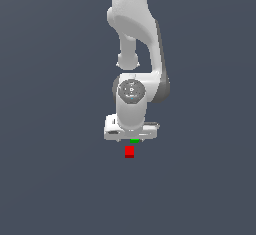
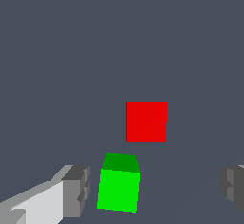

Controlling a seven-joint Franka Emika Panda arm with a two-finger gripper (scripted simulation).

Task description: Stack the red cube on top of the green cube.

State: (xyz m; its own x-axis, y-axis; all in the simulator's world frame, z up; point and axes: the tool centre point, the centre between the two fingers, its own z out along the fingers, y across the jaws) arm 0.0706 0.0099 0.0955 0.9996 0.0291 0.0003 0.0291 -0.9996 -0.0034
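The red cube (image 1: 129, 151) lies on the dark grey floor just in front of the arm's hand in the exterior view. It also shows in the wrist view (image 2: 146, 121), apart from the fingers. The green cube (image 1: 134, 140) is mostly hidden under the hand in the exterior view; only a sliver shows. In the wrist view the green cube (image 2: 119, 187) lies between the two fingers, nearer one grey fingertip (image 2: 76, 192), not touching either. The gripper (image 2: 155, 189) is open and empty, above the green cube. The two cubes lie close together but apart.
The white arm (image 1: 135, 54) rises above the hand in the middle of the exterior view. The plain dark grey floor (image 1: 50, 179) surrounds the cubes.
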